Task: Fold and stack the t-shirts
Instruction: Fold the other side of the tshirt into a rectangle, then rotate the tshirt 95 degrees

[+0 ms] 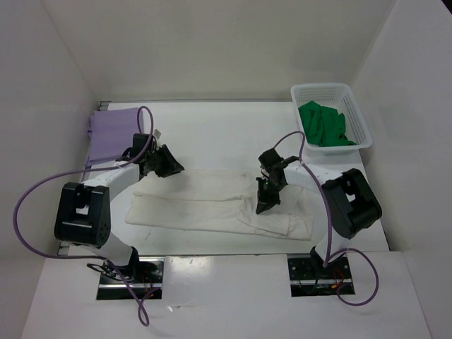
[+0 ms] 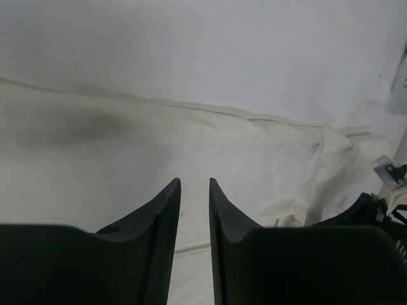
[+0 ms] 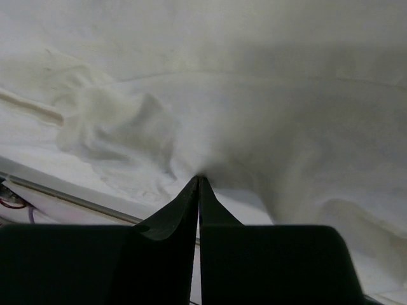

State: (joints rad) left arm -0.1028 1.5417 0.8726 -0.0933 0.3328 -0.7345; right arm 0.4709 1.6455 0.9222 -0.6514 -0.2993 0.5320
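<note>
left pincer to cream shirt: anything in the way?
Nothing visible. The left pincer sits right over the cream shirt, jaws slightly apart, with only bare cloth ahead of its tips. The right pincer is shut on the same shirt farther right, well clear of it.

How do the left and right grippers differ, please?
The left gripper shows a narrow empty gap; the right gripper is shut, pinching cloth. The left gripper is at the left end of the cream t-shirt, the right gripper toward its right end. Both face that shirt.

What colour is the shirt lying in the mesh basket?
Bright green shirt, seen best in the top external view, inside the white basket.
</note>
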